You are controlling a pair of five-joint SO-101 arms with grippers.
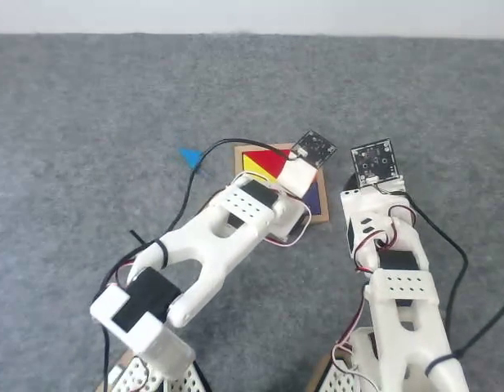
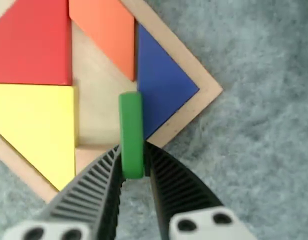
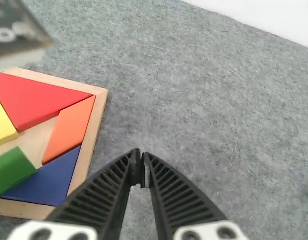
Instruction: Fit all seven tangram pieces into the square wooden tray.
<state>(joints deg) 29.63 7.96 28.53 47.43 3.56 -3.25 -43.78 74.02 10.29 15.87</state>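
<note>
A grey felt-covered table (image 1: 88, 106) carries the square wooden tray (image 1: 320, 214) and, apart from it, a loose blue piece (image 1: 191, 157).

The left arm (image 1: 223, 241) stretches out on a slant from its base at the near left, elbow low and forearm running up and to the right, its wrist (image 1: 294, 176) bent so the left gripper (image 2: 132, 152) points straight down. Its ribbed black fingers (image 2: 96, 182) are pinched onto a green piece (image 2: 130, 127), which stands on edge between them, gripped at its near end. The right arm (image 1: 399, 290) stands alongside, more upright and pointing nearly straight ahead, its wrist (image 1: 372, 208) tucked close to the other arm's. The right gripper (image 3: 142, 159) tilts forward and down, its fingers (image 3: 106, 192) pressed together at the tips with nothing between them.
</note>
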